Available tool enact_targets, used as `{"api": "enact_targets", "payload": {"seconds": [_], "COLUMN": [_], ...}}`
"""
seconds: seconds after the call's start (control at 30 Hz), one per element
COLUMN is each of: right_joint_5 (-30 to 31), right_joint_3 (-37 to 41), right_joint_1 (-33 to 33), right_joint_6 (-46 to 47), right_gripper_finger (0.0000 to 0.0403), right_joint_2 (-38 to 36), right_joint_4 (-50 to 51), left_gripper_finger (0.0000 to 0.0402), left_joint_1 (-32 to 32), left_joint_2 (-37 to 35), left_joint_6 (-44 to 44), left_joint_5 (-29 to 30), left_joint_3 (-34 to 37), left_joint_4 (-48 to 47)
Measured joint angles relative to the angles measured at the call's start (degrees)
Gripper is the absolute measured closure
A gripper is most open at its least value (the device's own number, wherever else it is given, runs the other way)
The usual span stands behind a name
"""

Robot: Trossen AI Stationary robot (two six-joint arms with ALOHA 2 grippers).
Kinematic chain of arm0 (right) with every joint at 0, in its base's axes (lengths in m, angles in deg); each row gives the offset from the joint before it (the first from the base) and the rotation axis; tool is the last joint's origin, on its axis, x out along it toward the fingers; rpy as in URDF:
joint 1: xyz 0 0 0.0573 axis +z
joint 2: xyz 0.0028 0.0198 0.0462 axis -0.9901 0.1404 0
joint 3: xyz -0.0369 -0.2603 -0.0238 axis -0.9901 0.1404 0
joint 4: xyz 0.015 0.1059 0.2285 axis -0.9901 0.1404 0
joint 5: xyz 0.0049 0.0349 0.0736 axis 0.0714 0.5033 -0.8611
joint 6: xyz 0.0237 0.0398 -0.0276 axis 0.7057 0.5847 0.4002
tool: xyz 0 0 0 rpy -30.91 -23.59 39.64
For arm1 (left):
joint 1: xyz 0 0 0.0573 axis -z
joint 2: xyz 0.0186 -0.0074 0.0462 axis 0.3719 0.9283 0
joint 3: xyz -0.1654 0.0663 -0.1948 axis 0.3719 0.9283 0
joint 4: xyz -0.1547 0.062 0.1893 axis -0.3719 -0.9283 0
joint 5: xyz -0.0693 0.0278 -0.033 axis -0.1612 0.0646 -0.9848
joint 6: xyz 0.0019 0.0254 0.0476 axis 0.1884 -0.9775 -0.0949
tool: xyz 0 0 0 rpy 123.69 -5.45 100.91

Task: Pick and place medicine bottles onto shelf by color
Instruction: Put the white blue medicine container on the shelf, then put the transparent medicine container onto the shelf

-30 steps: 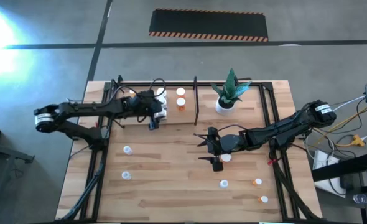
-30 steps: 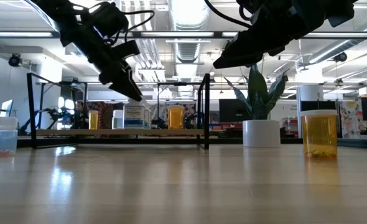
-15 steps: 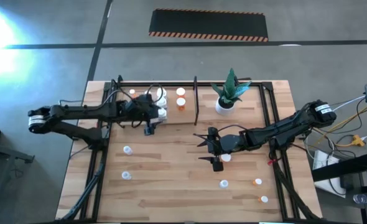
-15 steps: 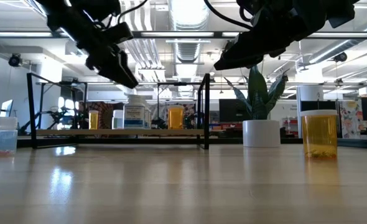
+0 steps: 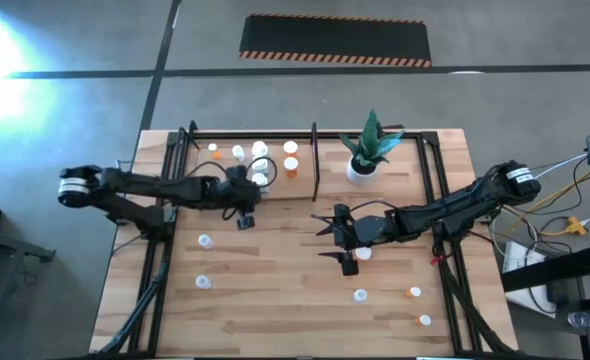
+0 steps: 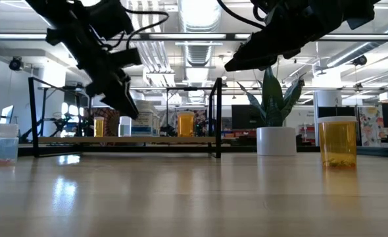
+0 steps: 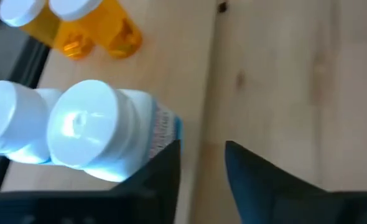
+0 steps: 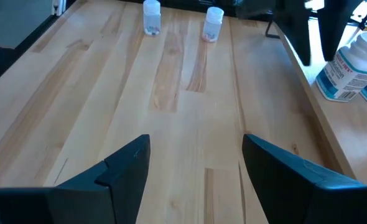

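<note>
The shelf [image 5: 400, 170] stands along the table's far side, with a black frame bar [image 5: 315, 160] at its right end. On the shelf stand white medicine bottles [image 5: 259, 172] and orange ones [image 5: 292, 160]. My left gripper [image 5: 243, 212] hovers just off the shelf's near edge, beside the nearest white bottles [image 7: 90, 137]. Its fingers [image 7: 202, 168] stand a narrow gap apart with nothing between them. My right gripper [image 5: 323, 240] waits open over mid-table, close to a white bottle [image 5: 363, 255], also with nothing between its fingers [image 8: 196, 162].
Loose bottles stand on the table: two at the left [image 5: 205, 241] [image 5: 202, 282], and three at the near right [image 5: 360, 295] [image 5: 413, 292] [image 5: 425, 321]. A potted plant [image 5: 367, 150] sits on the table to the right of the shelf. Bare tabletop [image 5: 275, 270] lies between the arms.
My left gripper has drawn back from the white bottles on the shelf toward the table's near edge. The bottles stay upright where they were. My right arm has kept still.
</note>
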Motion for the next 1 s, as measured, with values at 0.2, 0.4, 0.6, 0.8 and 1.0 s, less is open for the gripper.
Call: {"api": "enact_targets", "payload": {"seconds": [0.2, 0.4, 0.6, 0.8, 1.0], "right_joint_5": [0.01, -0.01, -0.01, -0.01, -0.01], "right_joint_3": [0.0, 0.0, 0.02, 0.04, 0.24], "right_joint_1": [0.0, 0.0, 0.0, 0.0, 0.0], "right_joint_6": [0.02, 0.06, 0.3, 0.41, 1.19], "right_gripper_finger": [0.0158, 0.0158, 0.0158, 0.0158, 0.0158], "right_joint_2": [0.0, 0.0, 0.0, 0.0, 0.0], "right_joint_4": [0.03, 0.03, 0.06, 0.07, 0.63], "left_gripper_finger": [0.036, 0.0381, 0.0382, 0.0382, 0.0382], "left_joint_1": [-0.14, -1.08, -2.39, -2.28, 1.11], "left_joint_2": [3.13, 3.43, 3.32, 3.17, -0.4], "left_joint_6": [-0.2, -0.68, -0.8, -0.21, 6.47], "left_joint_5": [5.12, 6.22, 7.44, 7.45, 7.05], "left_joint_3": [0.0, 0.06, 0.26, 0.42, -2.58], "left_joint_4": [2.42, 2.42, 3.01, 4.23, -7.29]}}
